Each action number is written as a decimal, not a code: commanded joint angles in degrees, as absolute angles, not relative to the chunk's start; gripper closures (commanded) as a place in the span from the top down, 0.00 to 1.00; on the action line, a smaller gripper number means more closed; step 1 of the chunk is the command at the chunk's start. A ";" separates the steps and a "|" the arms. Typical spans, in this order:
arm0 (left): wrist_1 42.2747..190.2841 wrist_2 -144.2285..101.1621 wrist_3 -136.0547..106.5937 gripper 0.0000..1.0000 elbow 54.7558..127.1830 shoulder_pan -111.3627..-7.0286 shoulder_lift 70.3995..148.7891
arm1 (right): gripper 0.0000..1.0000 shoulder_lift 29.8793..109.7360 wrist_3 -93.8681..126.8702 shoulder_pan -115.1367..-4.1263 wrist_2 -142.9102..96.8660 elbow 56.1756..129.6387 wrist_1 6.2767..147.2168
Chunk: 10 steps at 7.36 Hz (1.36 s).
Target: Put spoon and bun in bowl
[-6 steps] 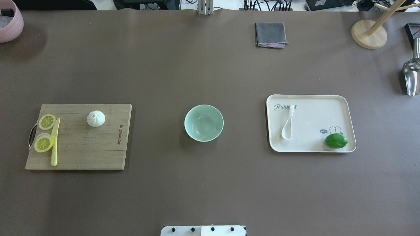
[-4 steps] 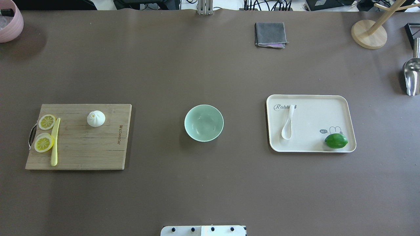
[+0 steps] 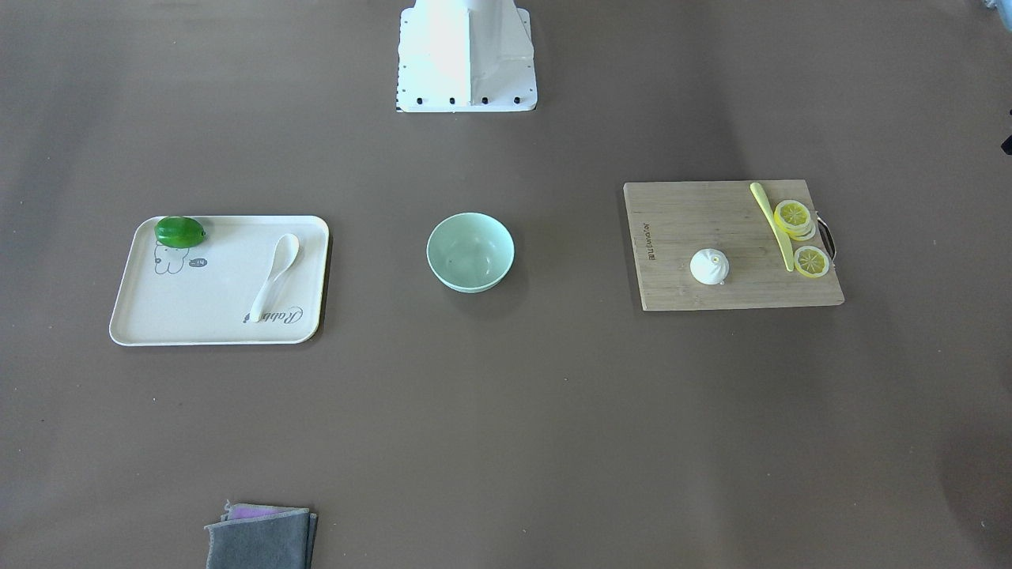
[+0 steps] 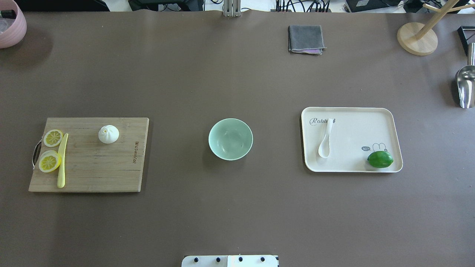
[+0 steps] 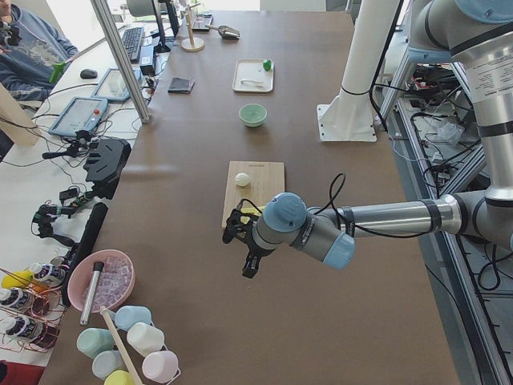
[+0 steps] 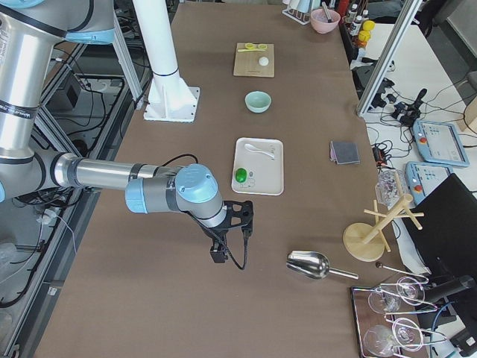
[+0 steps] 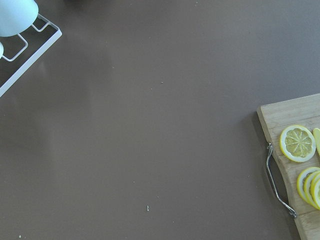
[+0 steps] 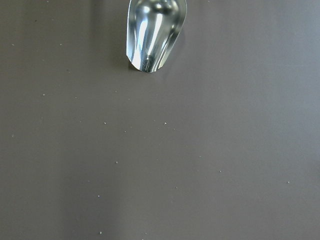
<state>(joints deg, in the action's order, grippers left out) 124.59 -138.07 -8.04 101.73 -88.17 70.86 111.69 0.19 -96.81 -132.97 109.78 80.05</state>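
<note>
Left pincer [image 5: 246, 267], right pincer [image 6: 218, 252] — jaws wide open.

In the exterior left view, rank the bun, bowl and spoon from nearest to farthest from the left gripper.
From the left gripper:
1. bun, on the cutting board just beyond the gripper.
2. bowl, at mid-table.
3. spoon, on the tray at the far end.

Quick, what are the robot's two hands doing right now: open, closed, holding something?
Left hand: open, holding nothing.
Right hand: open, holding nothing.
</note>
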 commanded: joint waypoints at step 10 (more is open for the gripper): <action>127.97 -138.43 -21.07 0.98 102.48 -84.31 75.40 | 1.00 109.43 11.70 -91.09 -143.17 109.86 75.71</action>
<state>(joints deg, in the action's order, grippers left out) 127.81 -138.25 -17.27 102.12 -86.64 73.77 110.29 4.78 -94.32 -142.29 109.83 78.13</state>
